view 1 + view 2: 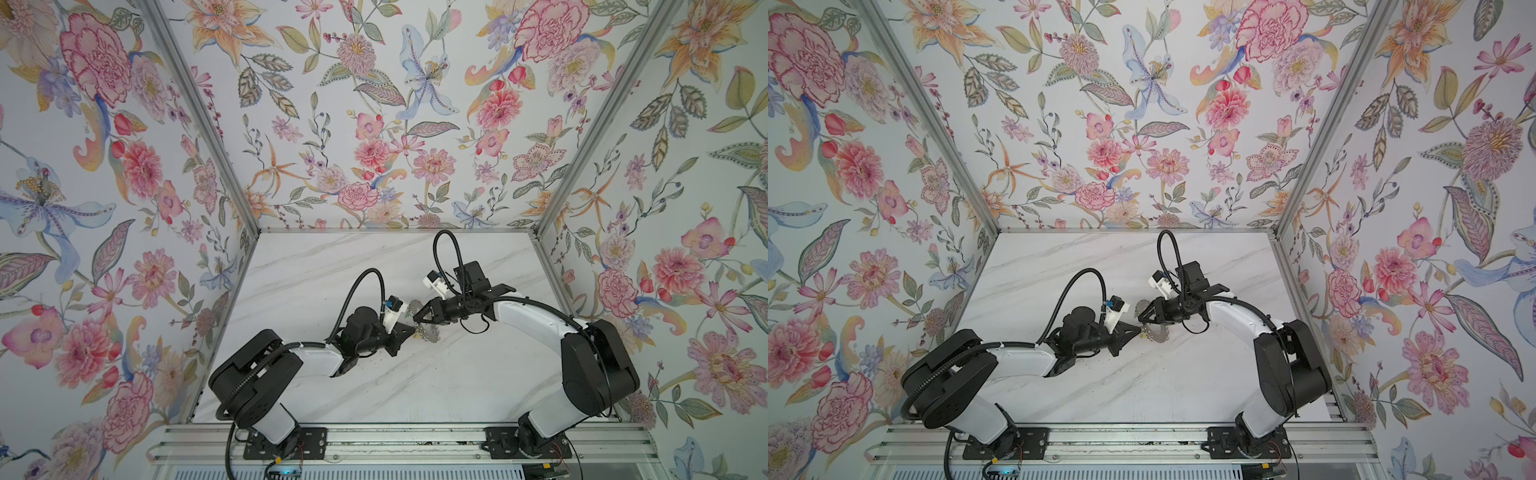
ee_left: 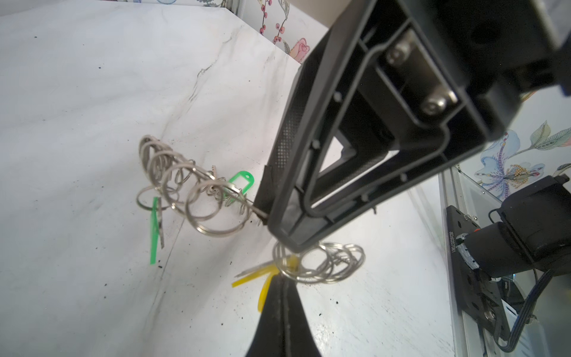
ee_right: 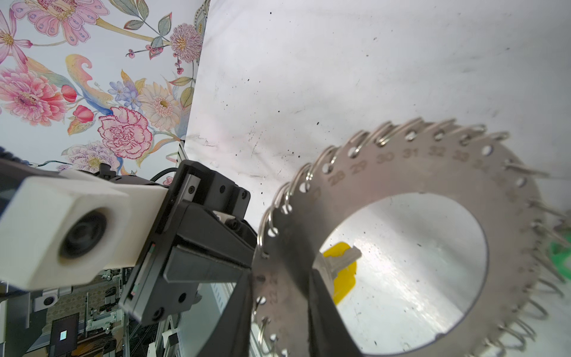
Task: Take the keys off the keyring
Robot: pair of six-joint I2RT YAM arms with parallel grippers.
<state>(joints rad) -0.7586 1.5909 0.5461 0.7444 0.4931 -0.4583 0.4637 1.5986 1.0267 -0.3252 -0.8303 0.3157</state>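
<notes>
The right gripper (image 3: 279,296) clamps the flat grey metal keyring (image 3: 401,173) by its rim, above the white marble counter (image 1: 332,266). The left gripper (image 1: 411,328), fully closed, meets that rim. Open counter surrounds them inside floral walls (image 1: 374,124).

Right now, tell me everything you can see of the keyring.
The keyring is a flat grey metal disc with a large round centre hole, stamped numbers by its rim holes, and many wire loops fringing the edge. It stands tilted off the marble table. The right hand clamps its rim, one finger on the outer edge, the other inside the centre hole. The left hand is shut just beside it. A key with a yellow tag shows through the hole; green tags hang off its loops.
</notes>
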